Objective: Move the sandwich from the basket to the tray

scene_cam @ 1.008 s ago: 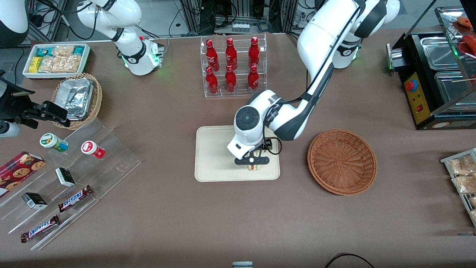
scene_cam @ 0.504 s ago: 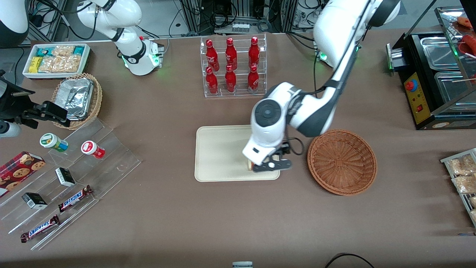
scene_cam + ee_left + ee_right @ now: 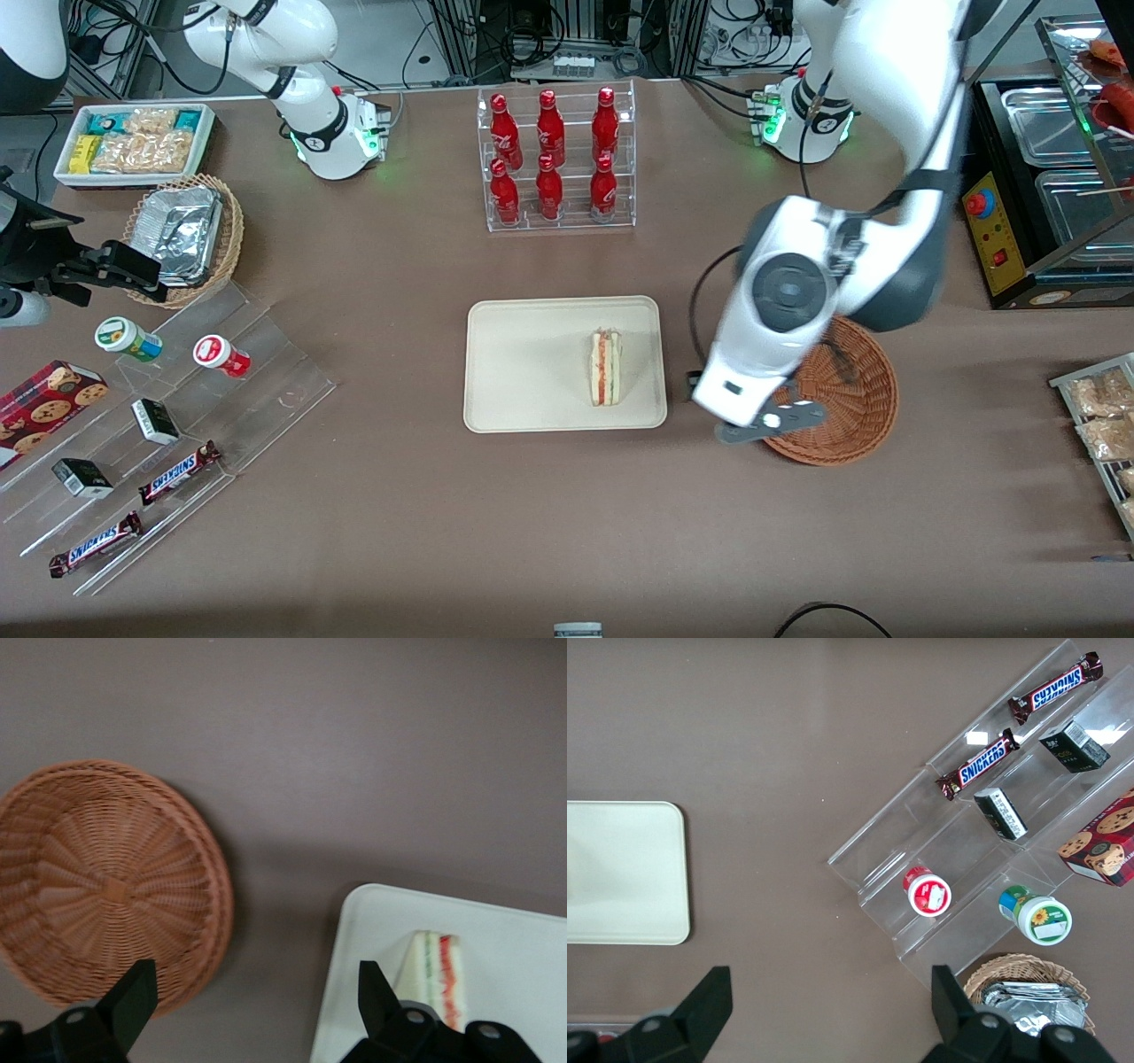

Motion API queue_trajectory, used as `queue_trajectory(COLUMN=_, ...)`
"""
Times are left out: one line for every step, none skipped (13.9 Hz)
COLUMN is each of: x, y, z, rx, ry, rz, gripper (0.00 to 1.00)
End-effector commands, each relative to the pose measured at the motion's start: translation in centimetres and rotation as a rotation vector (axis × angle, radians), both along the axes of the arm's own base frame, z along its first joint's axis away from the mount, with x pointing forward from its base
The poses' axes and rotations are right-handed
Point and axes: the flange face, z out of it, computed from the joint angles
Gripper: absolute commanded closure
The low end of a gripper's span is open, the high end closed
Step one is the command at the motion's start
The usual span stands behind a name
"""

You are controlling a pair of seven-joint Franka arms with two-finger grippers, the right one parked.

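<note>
The sandwich lies on the cream tray, near the tray edge closest to the basket. My left gripper is raised above the table, over the gap between the tray and the reddish-brown basket. The arm covers part of the basket. In the left wrist view the gripper is open and holds nothing. That view also shows the empty basket, the tray and the sandwich. The tray also shows in the right wrist view.
A clear rack of red bottles stands farther from the front camera than the tray. Acrylic steps with snacks, a tan basket with foil containers and a white bin lie toward the parked arm's end. A black machine stands toward the working arm's end.
The gripper let go of the sandwich on the tray, rose and moved off the tray toward the basket. The sandwich stays on the tray.
</note>
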Motion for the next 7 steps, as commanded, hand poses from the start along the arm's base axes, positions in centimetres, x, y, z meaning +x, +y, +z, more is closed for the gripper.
queue_trajectory(x=0.3, y=5.6, z=2.7, rx=-0.029, ry=0.041, rz=-0.012, gripper=0.00)
queue_trajectory(x=0.6, y=7.3, z=3.6, rx=-0.039, ry=0.041, rz=-0.001, gripper=0.00)
queue_trajectory(x=0.6, y=8.9, z=4.4, rx=-0.041, ry=0.048, rz=0.007, gripper=0.00)
queue_trajectory(x=0.3, y=10.1, z=5.4, rx=-0.038, ry=0.062, rz=0.001, gripper=0.00)
queue_trajectory(x=0.1, y=11.5, z=6.4, rx=-0.037, ry=0.070, rz=-0.006, gripper=0.00)
queue_trajectory(x=-0.3, y=12.6, z=7.5, rx=-0.036, ry=0.081, rz=-0.023, gripper=0.00)
queue_trajectory(x=-0.8, y=13.9, z=8.7, rx=-0.035, ry=0.088, rz=-0.035, gripper=0.00)
